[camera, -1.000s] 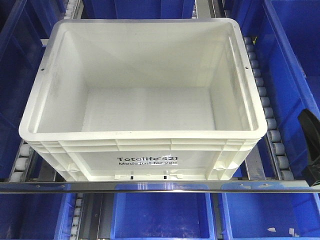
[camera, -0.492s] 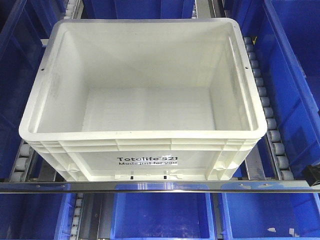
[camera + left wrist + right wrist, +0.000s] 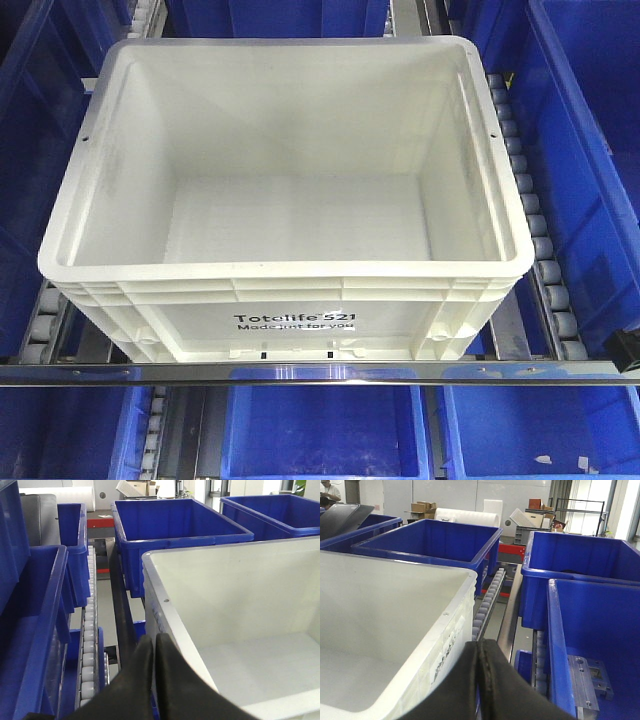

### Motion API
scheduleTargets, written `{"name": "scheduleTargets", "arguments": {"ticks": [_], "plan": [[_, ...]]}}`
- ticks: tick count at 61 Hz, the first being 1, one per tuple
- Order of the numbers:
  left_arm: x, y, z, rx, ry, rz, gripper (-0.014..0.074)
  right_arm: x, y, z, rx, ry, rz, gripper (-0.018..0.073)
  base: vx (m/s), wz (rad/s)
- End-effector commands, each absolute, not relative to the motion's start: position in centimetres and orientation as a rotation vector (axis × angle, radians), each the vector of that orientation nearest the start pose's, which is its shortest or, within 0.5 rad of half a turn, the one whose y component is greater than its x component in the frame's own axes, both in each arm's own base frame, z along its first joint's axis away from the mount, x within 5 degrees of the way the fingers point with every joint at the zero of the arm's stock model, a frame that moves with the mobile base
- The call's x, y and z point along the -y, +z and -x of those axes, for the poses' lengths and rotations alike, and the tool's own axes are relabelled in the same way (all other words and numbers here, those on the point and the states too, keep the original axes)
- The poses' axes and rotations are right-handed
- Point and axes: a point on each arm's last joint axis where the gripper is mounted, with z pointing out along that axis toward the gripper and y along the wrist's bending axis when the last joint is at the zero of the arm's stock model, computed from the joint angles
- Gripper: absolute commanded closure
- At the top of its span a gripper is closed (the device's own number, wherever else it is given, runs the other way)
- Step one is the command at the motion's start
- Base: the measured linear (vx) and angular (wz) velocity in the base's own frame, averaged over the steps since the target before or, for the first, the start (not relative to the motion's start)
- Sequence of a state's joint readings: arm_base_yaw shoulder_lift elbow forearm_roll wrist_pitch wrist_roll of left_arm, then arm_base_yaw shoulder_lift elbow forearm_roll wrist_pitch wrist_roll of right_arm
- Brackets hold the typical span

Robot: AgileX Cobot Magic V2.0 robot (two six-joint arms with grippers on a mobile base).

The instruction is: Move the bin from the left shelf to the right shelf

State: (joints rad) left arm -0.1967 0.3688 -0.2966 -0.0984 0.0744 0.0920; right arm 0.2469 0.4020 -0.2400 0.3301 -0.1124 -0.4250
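Gone from the bin's [image 3: 285, 200] right side is the black arm seen a second ago; only a dark tip remains at the frame edge. Bin sits on the roller shelf [image 3: 520, 180] behind the steel bar [image 3: 300, 373], flanked by blue bins [image 3: 590, 150]. Left fingers [image 3: 142, 670] and right fingers [image 3: 492, 672] are pressed together just outside its walls.

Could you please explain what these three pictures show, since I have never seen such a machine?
It is a two-armed robot facing a roller shelf. The front camera looks down on a white bin, empty, resting on roller rails behind a steel bar, with blue bins around it. The other two cameras sit on the wrists. The left one shows the left gripper beside the bin's left wall; the right one shows the right gripper beside its right wall. Both pairs of black fingers are pressed together and hold nothing.
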Motion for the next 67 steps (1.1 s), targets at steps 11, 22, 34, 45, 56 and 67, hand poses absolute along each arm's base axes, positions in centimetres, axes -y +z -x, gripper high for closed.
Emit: {"name": "scheduleTargets", "arguments": {"ticks": [11, 22, 34, 45, 56, 67], "plan": [[1.8, 29.8, -9.0, -1.518, -0.159, -0.155, 0.0605, -1.9, 29.0, -9.7, -1.434, 0.077, 0.200, 0.0567, 0.00, 0.00], [1.7, 27.7, -8.1, -1.545, -0.118, -0.201, 0.0605, -1.9, 29.0, -9.7, -1.434, 0.077, 0.200, 0.0567, 0.00, 0.00], [1.3, 24.4, -6.3, -1.495, -0.119, -0.193, 0.0605, -1.9, 29.0, -9.7, -1.434, 0.077, 0.200, 0.0566, 0.00, 0.00], [1.0, 22.8, -5.0, -1.403, -0.126, -0.178, 0.0605, -1.9, 29.0, -9.7, -1.434, 0.077, 0.200, 0.0566, 0.00, 0.00], [1.1, 21.8, -5.2, -1.424, -0.125, -0.179, 0.0605, -1.9, 29.0, -9.7, -1.434, 0.077, 0.200, 0.0566, 0.00, 0.00], [1.1, 21.0, -5.3, -1.490, -0.125, -0.190, 0.0605, -1.9, 29.0, -9.7, -1.434, 0.077, 0.200, 0.0566, 0.00, 0.00]]}}
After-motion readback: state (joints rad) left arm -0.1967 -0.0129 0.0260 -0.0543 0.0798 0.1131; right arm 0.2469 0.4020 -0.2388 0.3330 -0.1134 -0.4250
